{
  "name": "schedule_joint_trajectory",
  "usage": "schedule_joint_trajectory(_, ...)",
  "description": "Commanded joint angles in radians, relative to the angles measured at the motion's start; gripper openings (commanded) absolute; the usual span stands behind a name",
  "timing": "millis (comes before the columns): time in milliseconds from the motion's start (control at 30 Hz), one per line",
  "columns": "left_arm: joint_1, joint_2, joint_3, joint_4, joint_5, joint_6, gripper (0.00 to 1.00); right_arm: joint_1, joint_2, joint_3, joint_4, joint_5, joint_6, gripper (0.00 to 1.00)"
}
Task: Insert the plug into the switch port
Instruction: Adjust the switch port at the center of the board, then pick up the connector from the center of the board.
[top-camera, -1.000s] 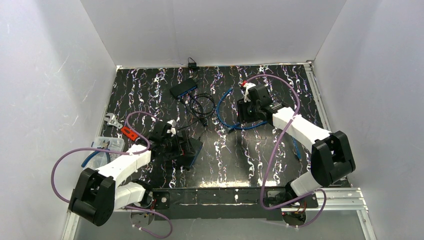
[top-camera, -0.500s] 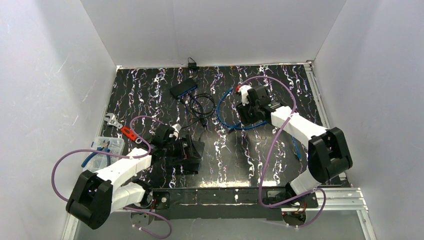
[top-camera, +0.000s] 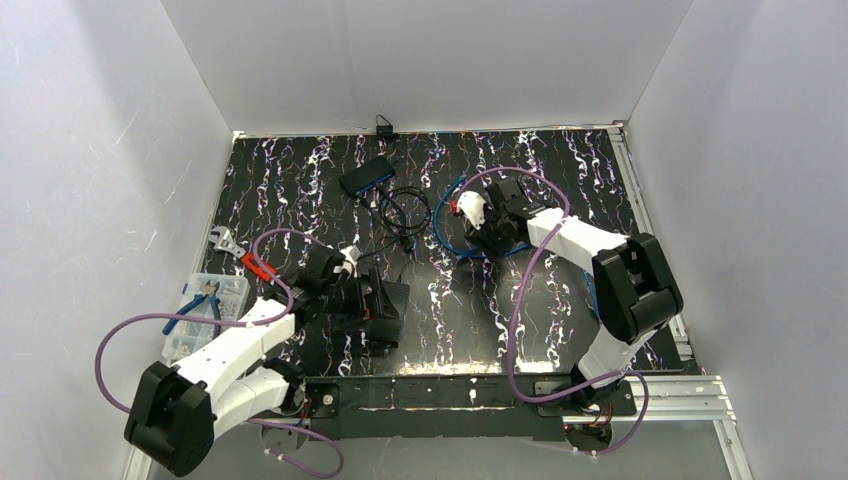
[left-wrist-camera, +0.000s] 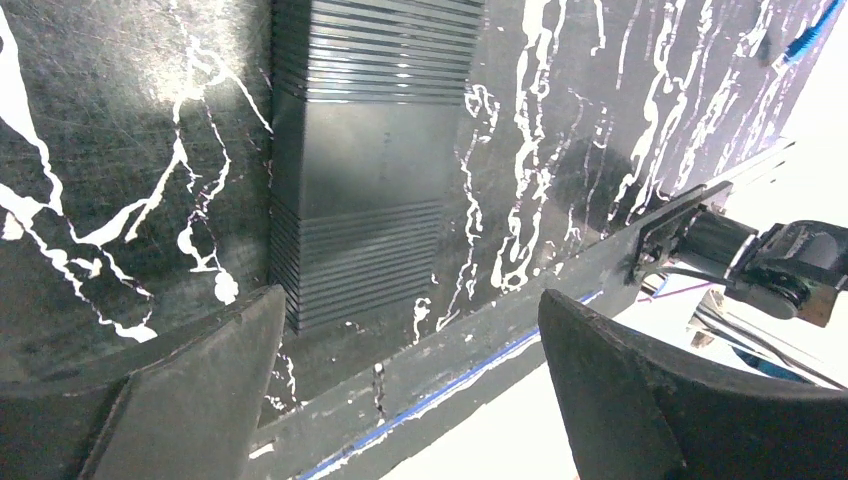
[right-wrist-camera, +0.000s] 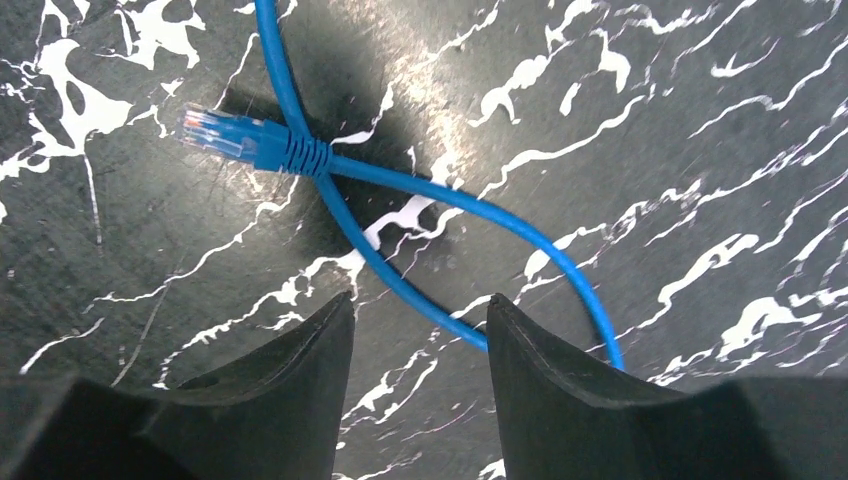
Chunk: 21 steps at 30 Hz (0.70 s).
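Swinging left since the earlier frame, the right arm (top-camera: 580, 240) now hangs over the far middle of the table (top-camera: 300, 180), while the left arm (top-camera: 240, 340) has pulled back a little toward the near left corner. The task is barely begun, I judge: nothing is picked up, and grasping, carrying and inserting are all left. The switch (left-wrist-camera: 360, 180), a ribbed black box, lies flat near the front edge. The left claw (left-wrist-camera: 405, 320) stands over its near end, spread as wide as it goes and empty. A clear plastic box (top-camera: 240, 282) at the left edge holds blue-handled pliers (top-camera: 200, 300) and small bits too small to tell. The blue cable (right-wrist-camera: 450, 200) lies looped on the table, crossing over itself. The right claw (right-wrist-camera: 415, 310) is about half open above it, one strand lying under the gap, gripping nothing. The plug (right-wrist-camera: 215, 130) rests free on the table, just beyond that claw and well apart from the switch.
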Motion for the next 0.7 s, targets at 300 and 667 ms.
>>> schedule_joint_trajectory(300,-0.003,-0.112,0.127,-0.241,-0.055,0.078,0.98,-0.010,0.084,0.069,0.110,-0.063,-0.242,0.58)
schedule_joint_trajectory(667,-0.003,-0.125,0.157,-0.274,-0.079,0.083,0.98,-0.010,0.188,0.168,-0.007,-0.168,-0.276,0.50)
